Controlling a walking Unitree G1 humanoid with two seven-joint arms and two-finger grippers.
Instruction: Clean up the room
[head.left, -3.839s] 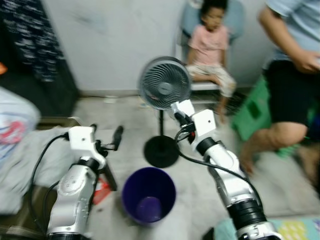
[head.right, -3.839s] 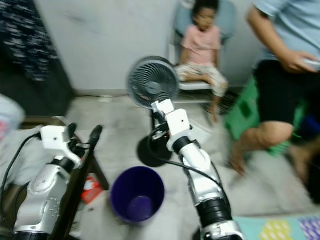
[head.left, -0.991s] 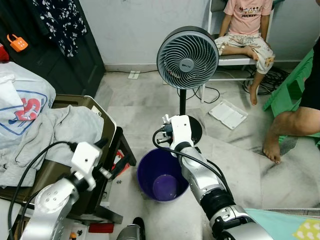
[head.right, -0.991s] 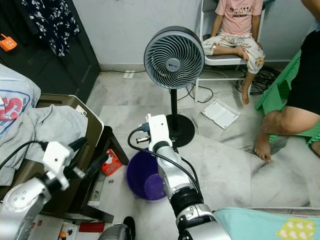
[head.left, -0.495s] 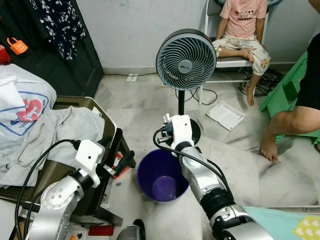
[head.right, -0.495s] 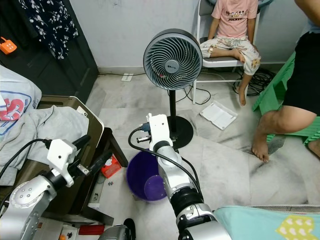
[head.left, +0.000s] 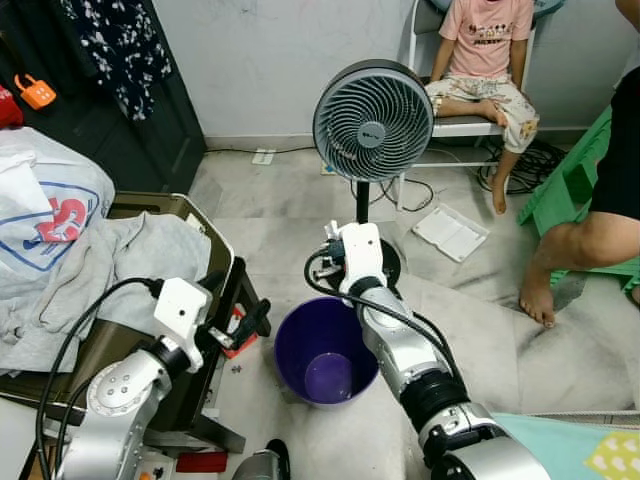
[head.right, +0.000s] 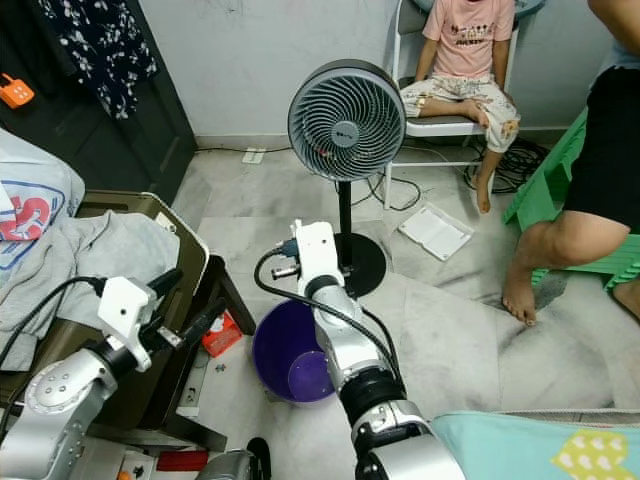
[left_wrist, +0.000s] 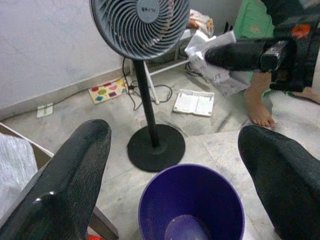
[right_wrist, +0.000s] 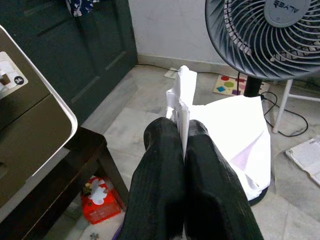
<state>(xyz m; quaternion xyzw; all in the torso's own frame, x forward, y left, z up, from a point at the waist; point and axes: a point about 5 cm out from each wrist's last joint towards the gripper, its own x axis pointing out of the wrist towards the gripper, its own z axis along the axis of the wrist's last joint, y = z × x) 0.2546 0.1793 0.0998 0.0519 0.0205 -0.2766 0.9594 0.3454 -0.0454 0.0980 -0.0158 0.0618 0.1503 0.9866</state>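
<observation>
Standing by the wall, I take the room from its biggest things down. Grey clothes (head.left: 90, 270) lie heaped over a dark side table (head.left: 215, 300) on the robot's left, a standing fan (head.left: 372, 122) rises in the middle with its round base on the marble floor (head.left: 290, 215), and behind it a person sits on a chair (head.left: 455, 125); another person's leg (head.left: 580, 250) stands at the right. A purple bin (head.left: 325, 352) sits on the floor just in front of the fan's base.

The right gripper (right_wrist: 181, 150) hangs above the bin's far rim, its two fingers pressed together on a crumpled white paper (right_wrist: 225, 135). The paper's long axis runs roughly upright: a thin folded edge sticks up past the fingertips, and the broader bulk billows out to one side, toward the fan.

The left gripper (left_wrist: 175, 165) hovers beside the table with its fingers spread wide and nothing between them, looking toward the bin. A small red box (head.right: 222, 330) lies on the floor under the table.

The risk I see is in the drop. The paper hangs over the rim nearest the fan, not the middle, so if let go there it could catch the edge and slide to the floor. If the fan is running, which I can't tell, the draught could carry it off.
</observation>
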